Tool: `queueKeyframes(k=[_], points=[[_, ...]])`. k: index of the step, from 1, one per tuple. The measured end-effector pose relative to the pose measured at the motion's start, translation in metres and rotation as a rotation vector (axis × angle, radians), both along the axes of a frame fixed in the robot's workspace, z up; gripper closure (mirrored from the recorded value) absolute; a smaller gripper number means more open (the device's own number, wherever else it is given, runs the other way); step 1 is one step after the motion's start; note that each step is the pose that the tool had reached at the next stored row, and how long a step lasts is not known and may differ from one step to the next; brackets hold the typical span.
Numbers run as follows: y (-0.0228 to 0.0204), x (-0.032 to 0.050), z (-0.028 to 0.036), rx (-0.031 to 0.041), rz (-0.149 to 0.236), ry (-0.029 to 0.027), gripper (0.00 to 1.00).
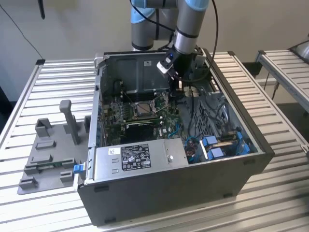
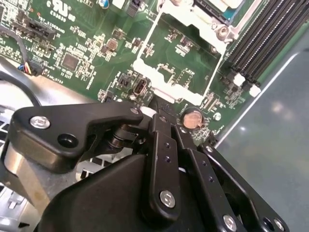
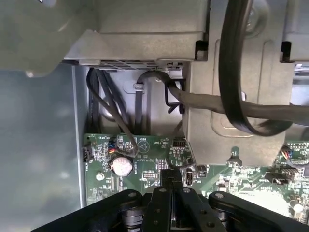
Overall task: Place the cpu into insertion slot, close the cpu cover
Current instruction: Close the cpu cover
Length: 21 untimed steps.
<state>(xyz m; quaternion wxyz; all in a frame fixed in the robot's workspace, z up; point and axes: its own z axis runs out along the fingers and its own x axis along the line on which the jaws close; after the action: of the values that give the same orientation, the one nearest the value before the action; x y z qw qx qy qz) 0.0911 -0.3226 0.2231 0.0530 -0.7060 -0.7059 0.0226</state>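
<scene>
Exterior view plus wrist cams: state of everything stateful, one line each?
gripper: fingers shut together, nothing seen between them, low over the board beside the socket.
insertion slot: exposed, pale centre showing.
cpu cover: looks swung up off the slot, hard to confirm.
computer case: side open, lying on the table.

The insertion slot (image 1: 144, 109) sits on the circuit board (image 1: 166, 126) inside the computer case (image 1: 193, 186), which stands on the table (image 1: 58, 77).
</scene>
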Motion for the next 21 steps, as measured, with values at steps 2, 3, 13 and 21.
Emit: queueKeyframes(k=[2, 3, 13, 21], points=[[0.0, -0.0009, 0.0013, 0.0, 0.001, 0.0028, 0.89], [0.0001, -0.0019, 0.002, 0.0001, 0.001, 0.0032, 0.89], [0.0, -0.0239, 0.0223, 0.0001, 0.006, 0.0037, 0.89], [0.0, -0.056, 0.0316, 0.0003, 0.007, 0.0004, 0.89]])
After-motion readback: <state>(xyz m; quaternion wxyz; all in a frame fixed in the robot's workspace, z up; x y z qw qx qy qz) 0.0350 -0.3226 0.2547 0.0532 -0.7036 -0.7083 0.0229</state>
